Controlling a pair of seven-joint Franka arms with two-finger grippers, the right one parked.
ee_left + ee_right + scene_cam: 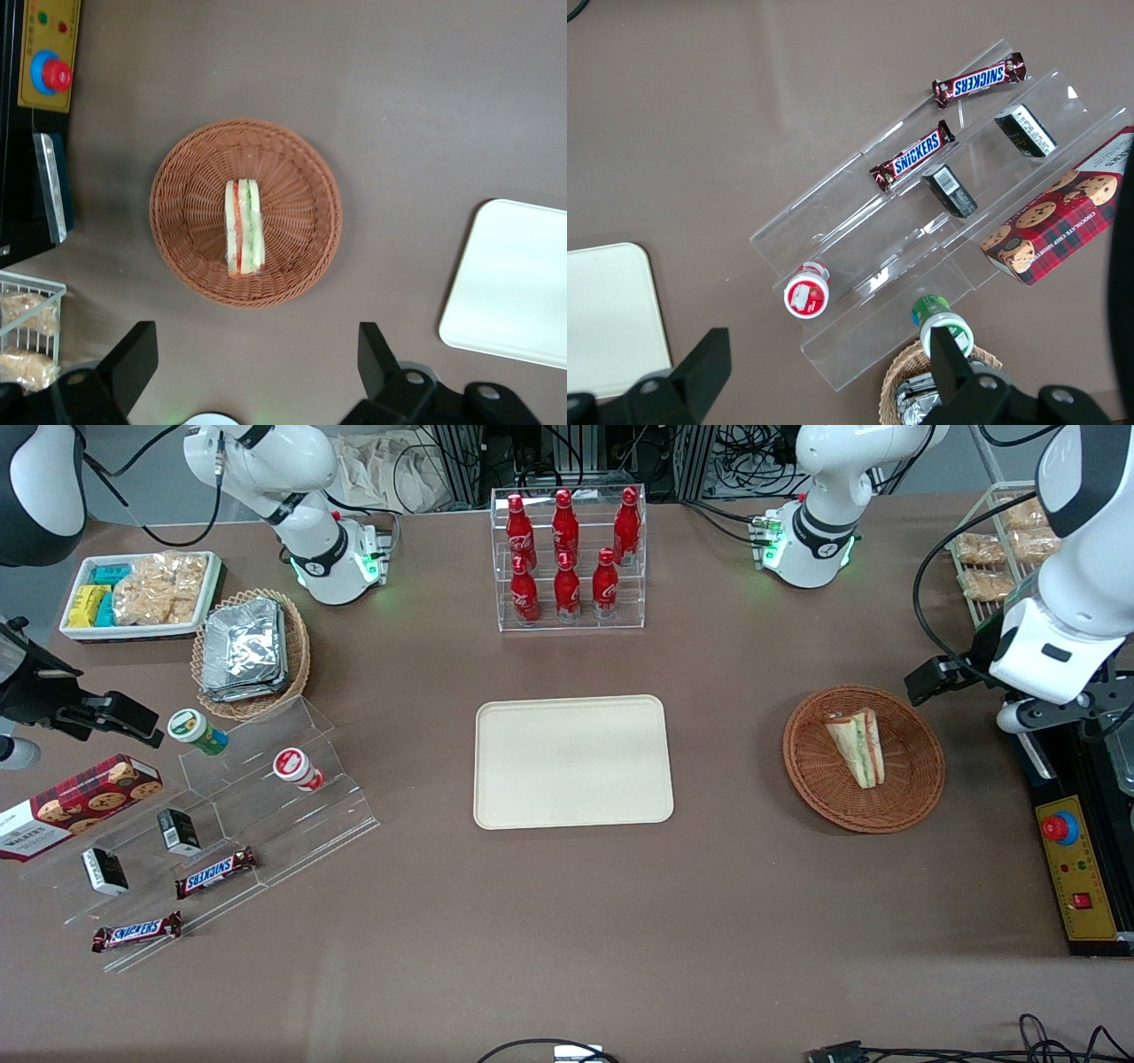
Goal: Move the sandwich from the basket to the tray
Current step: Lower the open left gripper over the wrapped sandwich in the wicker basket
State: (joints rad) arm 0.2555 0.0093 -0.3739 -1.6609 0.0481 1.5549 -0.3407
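Wicker basket [245, 212] holding sandwich [243, 227] – gripper [257, 363] spread wide, raised above, apart.

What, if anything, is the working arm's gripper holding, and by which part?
Nothing. The gripper hangs open above the table beside the basket, and the sandwich lies untouched in it.

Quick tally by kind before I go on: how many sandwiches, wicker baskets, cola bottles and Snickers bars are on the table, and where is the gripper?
Sandwich: 1
Wicker baskets: 2
Red cola bottles: 6
Snickers bars: 2
Total: 11
Gripper: open, above the table beside the sandwich's basket.
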